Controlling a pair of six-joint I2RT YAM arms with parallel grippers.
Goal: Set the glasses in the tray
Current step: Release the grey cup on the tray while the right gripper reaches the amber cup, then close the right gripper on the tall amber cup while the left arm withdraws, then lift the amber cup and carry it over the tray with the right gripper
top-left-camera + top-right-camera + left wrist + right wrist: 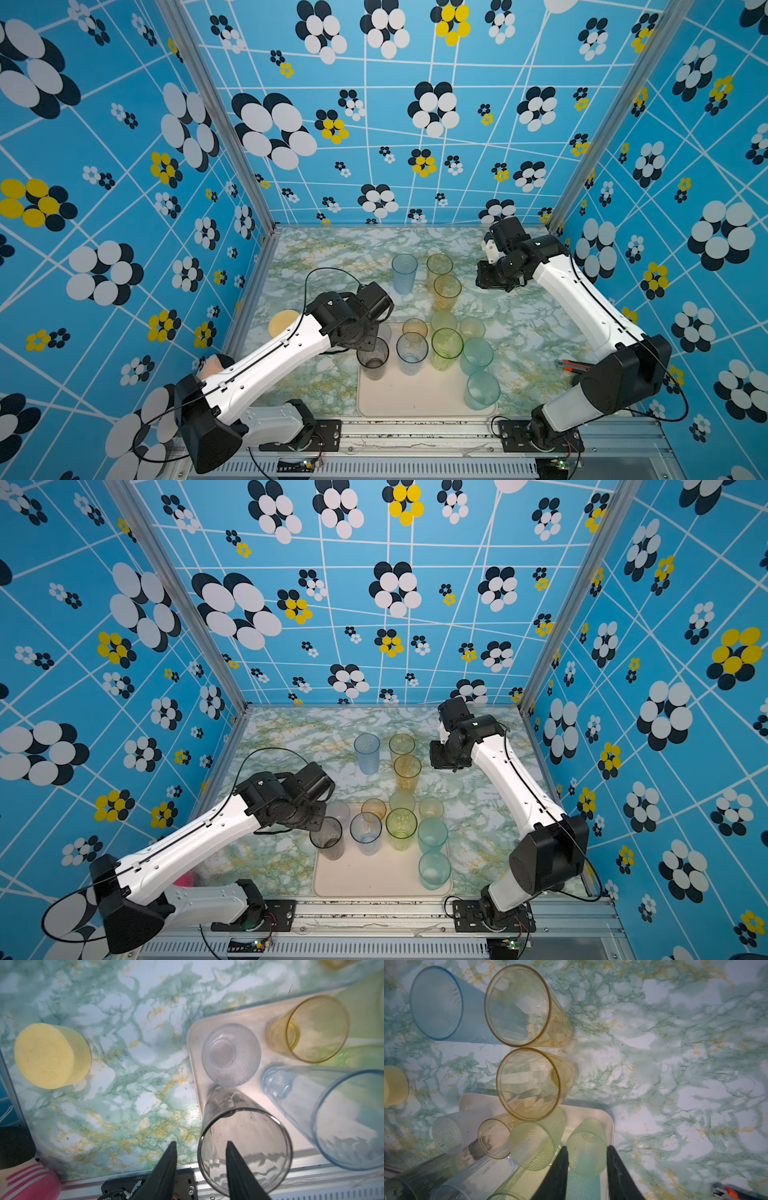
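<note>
**Grey tumbler down: now lift out clean**

The left pincer (pixel 201 1144) stands released. Its jaws straddle the wall of the smoky grey tumbler (pixel 245 1147), one finger inside the mouth and one outside, and neither presses the wall as far as the left wrist view shows. The tumbler stands upright in the tray (pixel 411 395), close to its left rim. A short clear tumbler (pixel 230 1054) is just beside it, and a tall blue-rimmed tumbler (pixel 411 351) is near on its other side.

The step in hand looks like the withdrawal. To do it well, the pincer should rise straight up until the inner finger clears the rim. Any sideways drift would likely hook the light tumbler and tip it over the low rim or into its neighbours.

The right pincer (pixel 587 1148) is parted and empty, hovering above the desk (pixel 332 266) beyond the tray's far end. Three tall glasses stand on the desk there: a blue tumbler (pixel 404 272), a far amber tumbler (pixel 439 266) and a near amber tumbler (pixel 447 291). The amber pair almost touch, so each wants a rim grip from its free side.
</note>
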